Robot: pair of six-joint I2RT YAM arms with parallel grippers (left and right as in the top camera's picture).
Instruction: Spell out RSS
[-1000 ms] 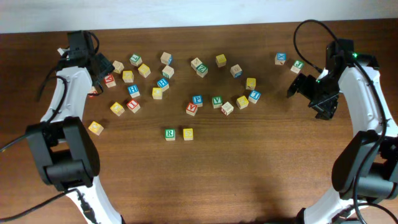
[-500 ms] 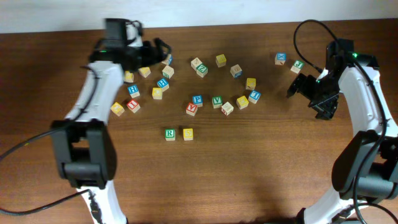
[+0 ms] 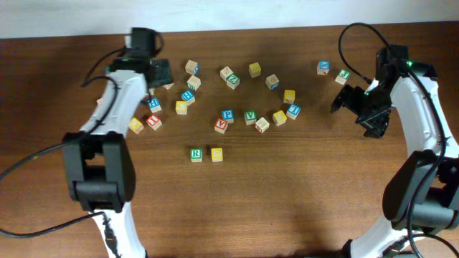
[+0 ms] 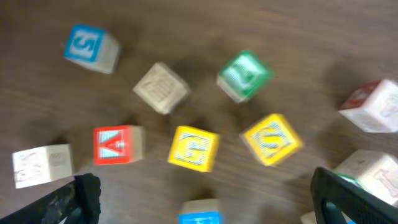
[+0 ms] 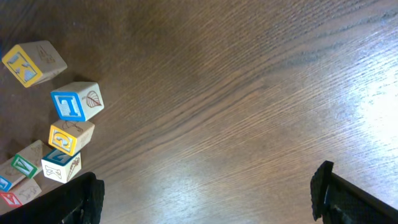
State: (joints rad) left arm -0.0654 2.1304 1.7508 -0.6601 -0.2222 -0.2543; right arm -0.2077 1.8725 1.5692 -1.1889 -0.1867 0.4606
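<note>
One S [image 3: 216,154] lies just beside R [image 3: 196,154]; the second S is not yet placed. The left gripper [image 3: 161,72] and right gripper [image 3: 346,100] both gape, empty.

A brown wooden table [image 3: 287,208] holds a scatter of small letter cubes across its far half. Nearer the front, apart from the rest, a green R cube [image 3: 196,154] sits just beside a yellow cube [image 3: 216,154], the R on the left; the yellow one's letter is too faint to read. Behind them a loose cluster includes a red cube [image 3: 221,125], a blue cube [image 3: 227,115] and a green cube [image 3: 250,115]. The left gripper [image 3: 161,72] hovers over the cubes at the far left. The right gripper [image 3: 341,100] hangs over bare wood at the right, near a green cube [image 3: 343,74] and a blue-faced cube [image 3: 323,67].
</note>
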